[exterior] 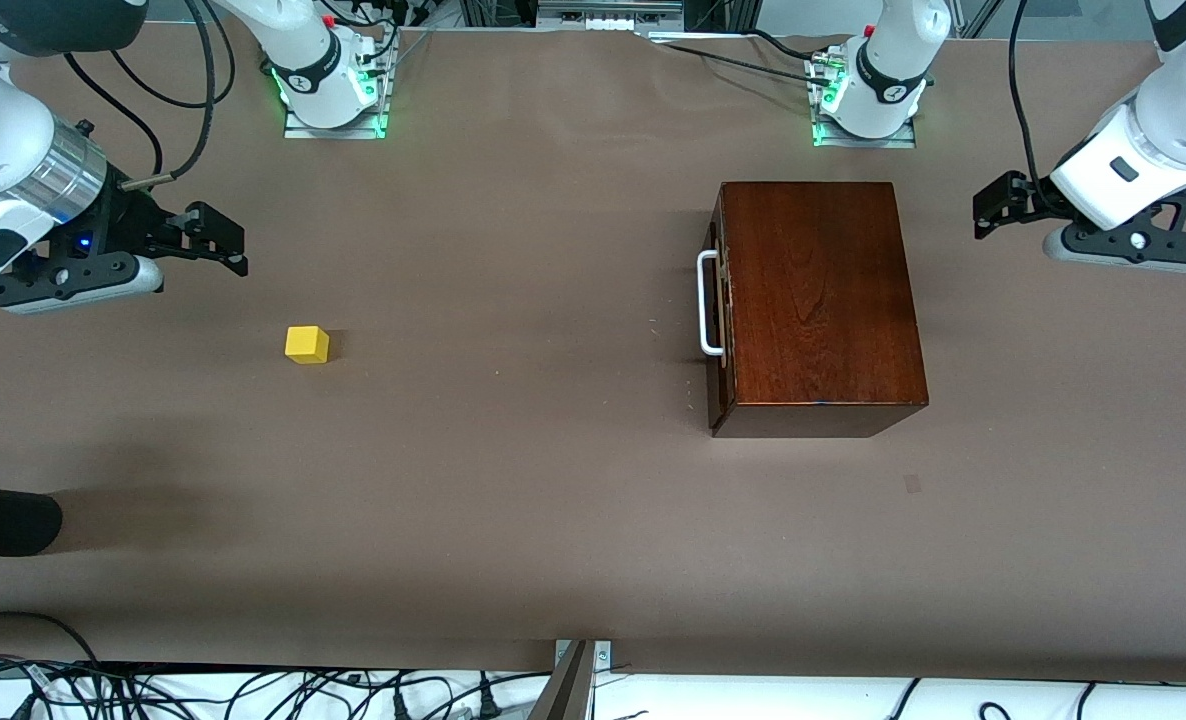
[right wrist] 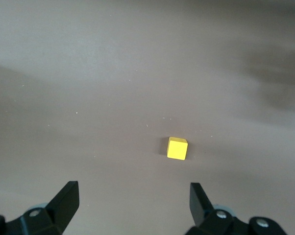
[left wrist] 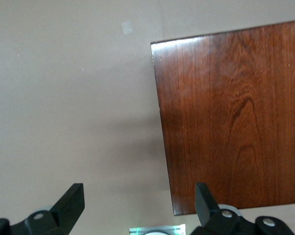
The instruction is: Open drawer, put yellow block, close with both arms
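The dark reddish-brown wooden box [exterior: 823, 300] [left wrist: 235, 117] stands toward the left arm's end of the table. Its drawer is pushed in, and the white bar handle [exterior: 710, 303] faces the right arm's end. The yellow block [exterior: 307, 344] [right wrist: 177, 148] sits alone on the brown table toward the right arm's end. My right gripper [exterior: 228, 245] [right wrist: 133, 193] hangs open and empty high above the table, well apart from the block. My left gripper [exterior: 988, 210] [left wrist: 139, 196] hangs open and empty beside the box, at the side away from the handle.
The two arm bases [exterior: 333, 90] [exterior: 863, 95] stand along the table edge farthest from the front camera. A dark rounded object [exterior: 3, 520] pokes in at the right arm's end, nearer the front camera. Cables [exterior: 253, 690] lie below the table's near edge. A small patch [exterior: 912, 483] marks the table near the box.
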Tool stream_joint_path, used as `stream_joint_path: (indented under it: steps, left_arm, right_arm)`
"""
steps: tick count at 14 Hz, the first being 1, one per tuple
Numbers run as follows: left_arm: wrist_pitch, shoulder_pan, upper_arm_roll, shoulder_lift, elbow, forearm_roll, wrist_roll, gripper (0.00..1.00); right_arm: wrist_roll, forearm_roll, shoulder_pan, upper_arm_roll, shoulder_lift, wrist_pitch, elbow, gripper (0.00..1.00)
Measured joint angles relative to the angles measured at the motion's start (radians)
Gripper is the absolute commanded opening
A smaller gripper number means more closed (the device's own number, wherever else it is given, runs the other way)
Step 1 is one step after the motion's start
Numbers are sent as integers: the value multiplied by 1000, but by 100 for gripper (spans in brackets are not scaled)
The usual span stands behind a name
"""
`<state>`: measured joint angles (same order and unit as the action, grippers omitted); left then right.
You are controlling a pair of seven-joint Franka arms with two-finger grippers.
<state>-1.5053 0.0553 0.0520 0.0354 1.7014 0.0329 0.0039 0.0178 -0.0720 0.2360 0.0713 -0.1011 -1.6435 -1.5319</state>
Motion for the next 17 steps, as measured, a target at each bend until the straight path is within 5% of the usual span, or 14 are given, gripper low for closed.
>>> stream_joint_path:
  steps: [5, 10, 17]
  left_arm:
    - [34, 16, 108, -47, -4, -80, -60, 100]
    - [-8, 74, 275, -237, -127, -91, -299, 100]
    - [-172, 307, 288, -456, -195, 71, -564, 100]
  right_arm:
    - [2, 11, -7, 62, 3, 78, 0, 100]
    - [3, 46, -8, 77, 2, 53, 0, 100]
    - [3, 95, 2, 68, 2, -19, 0, 100]
